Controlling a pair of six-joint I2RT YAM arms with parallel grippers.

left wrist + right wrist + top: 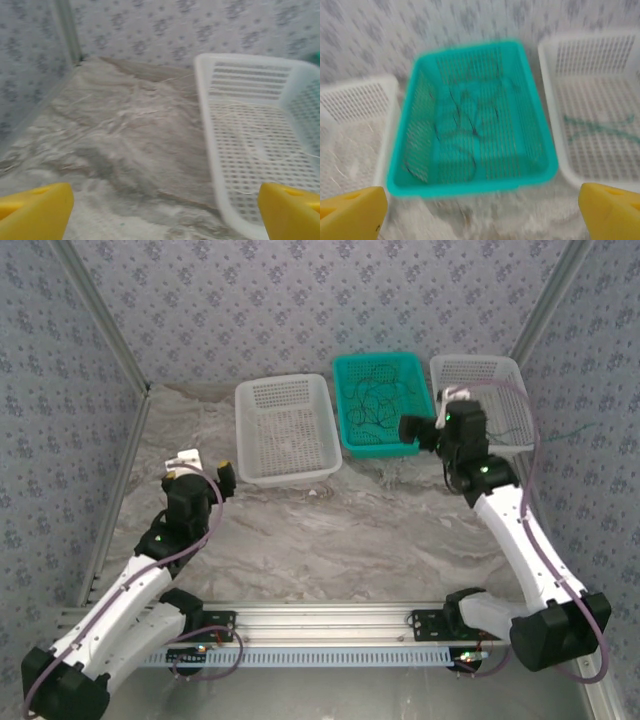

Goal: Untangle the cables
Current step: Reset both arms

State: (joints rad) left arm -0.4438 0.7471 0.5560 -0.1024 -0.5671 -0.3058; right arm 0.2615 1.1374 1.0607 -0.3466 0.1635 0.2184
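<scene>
Lying tangled in the teal basket (470,186), the cables (474,131) loop every way; both arms' jaws spread wide.

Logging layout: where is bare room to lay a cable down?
Free: table between the rail and the baskets, and left of the left white basket. Crowded: the back row, where green basket and right white basket adjoin.

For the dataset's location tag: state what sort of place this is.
Probably a robot test booth: patterned panels wall in a marbled table, a left arm and right arm are bolted to a rail at its edge, and three baskets sit in a row.
</scene>
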